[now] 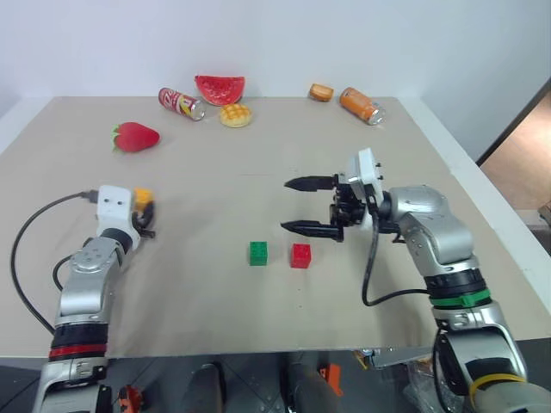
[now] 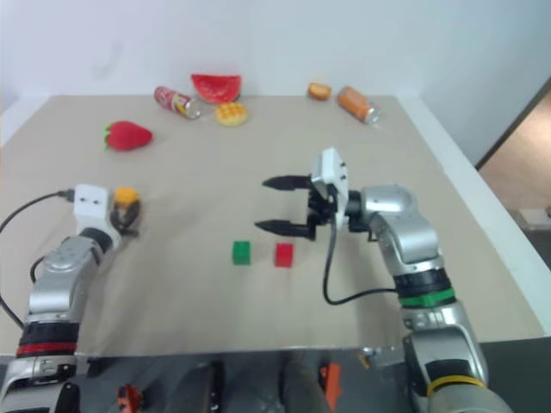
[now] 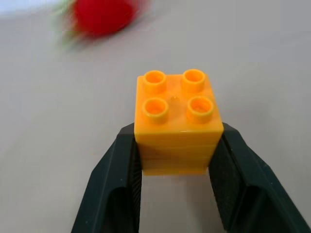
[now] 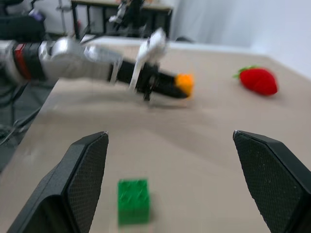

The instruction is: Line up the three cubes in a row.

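My left gripper (image 1: 146, 213) is shut on the yellow-orange cube (image 3: 176, 121), its two black fingers (image 3: 116, 179) pressing the cube's sides, a little above the table at the left. The green cube (image 1: 258, 253) and the red cube (image 1: 300, 255) sit side by side on the table near the middle, a small gap between them. My right gripper (image 1: 308, 206) hovers open just right of and above the red cube, pointing left, nothing between its fingers. The right wrist view looks past the green cube (image 4: 133, 208) toward the left gripper (image 4: 182, 86) with the yellow-orange cube.
A strawberry toy (image 1: 135, 137) lies at the far left. Along the back edge are a red can (image 1: 181, 103), a watermelon slice (image 1: 219, 89), a round yellow bun (image 1: 235, 115), a small orange bun (image 1: 321, 92) and an orange can (image 1: 361, 105). The table (image 1: 430, 172) ends at right.
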Available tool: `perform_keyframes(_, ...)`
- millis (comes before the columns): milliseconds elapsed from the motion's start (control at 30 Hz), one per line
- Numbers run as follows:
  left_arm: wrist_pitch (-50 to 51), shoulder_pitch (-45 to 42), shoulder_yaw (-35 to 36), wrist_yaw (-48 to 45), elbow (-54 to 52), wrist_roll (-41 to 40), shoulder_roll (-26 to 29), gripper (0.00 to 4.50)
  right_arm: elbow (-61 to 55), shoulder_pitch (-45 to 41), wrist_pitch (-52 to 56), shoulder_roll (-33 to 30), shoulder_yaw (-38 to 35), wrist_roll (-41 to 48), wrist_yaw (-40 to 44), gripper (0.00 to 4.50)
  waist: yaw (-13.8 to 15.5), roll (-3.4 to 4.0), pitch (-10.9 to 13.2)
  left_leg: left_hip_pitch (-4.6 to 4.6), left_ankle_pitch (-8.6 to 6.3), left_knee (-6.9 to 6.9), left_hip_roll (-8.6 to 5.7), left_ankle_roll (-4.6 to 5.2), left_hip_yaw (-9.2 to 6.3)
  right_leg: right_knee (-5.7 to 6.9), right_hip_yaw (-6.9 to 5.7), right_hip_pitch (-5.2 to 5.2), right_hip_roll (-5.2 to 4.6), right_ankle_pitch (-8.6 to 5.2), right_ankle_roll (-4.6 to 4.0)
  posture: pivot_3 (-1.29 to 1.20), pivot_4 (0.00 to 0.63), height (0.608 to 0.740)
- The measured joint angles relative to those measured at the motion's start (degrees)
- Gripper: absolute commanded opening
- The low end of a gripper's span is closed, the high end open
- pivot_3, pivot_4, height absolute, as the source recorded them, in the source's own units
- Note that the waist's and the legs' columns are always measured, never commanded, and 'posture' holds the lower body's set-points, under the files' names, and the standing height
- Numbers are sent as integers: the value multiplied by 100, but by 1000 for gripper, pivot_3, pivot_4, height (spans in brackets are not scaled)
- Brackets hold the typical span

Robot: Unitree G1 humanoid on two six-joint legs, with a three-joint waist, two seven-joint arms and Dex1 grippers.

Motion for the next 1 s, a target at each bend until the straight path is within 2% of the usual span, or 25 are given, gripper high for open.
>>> perform_keyframes(67, -442, 161, -72, -941, 178, -227, 181, 1320, -166, 166, 151, -162, -130, 171, 90, 4267, -4, 0, 0, -3, -3, -9, -1, -5, 13, -1, 0, -11, -9, -3, -6, 0, 150, 740)
perform_keyframes(167, -1263, 385, -291, -2857, 605, -575, 573, 1320, -488, 418, 619, -561, -508, 610, 158, 4267, -15, 0, 0, -3, -12, -12, 1, -7, 14, 1, 0, -17, -8, -12, -17, 0, 150, 740)
perform_keyframes(333, -1661, 90, -807, -4214, 1014, -651, 634, 1320, -770, 557, 1024, -755, -709, 890, 77, 4267, 3, 1, 0, -5, -10, -4, 1, -2, 10, 3, -1, -12, -5, -32, -19, 0, 150, 740)
perform_keyframes(533, -1800, -657, -1243, -4907, 1485, -643, 487, 1320, -944, 974, 1036, -1062, -706, 765, 87, 4267, 8, 1, 0, -14, -8, 16, 0, 1, 19, 1, 3, -8, -10, -26, -2, 0, 150, 740)
perform_keyframes(1000, -2315, -1548, -1397, -5766, 3128, -334, 365, 1320, -1181, 1259, 1025, -1114, -725, 749, -158, 4267, -17, 1, 0, -17, -7, 12, 2, 2, 9, 6, 3, -12, 1, -17, 23, 0, 150, 740)
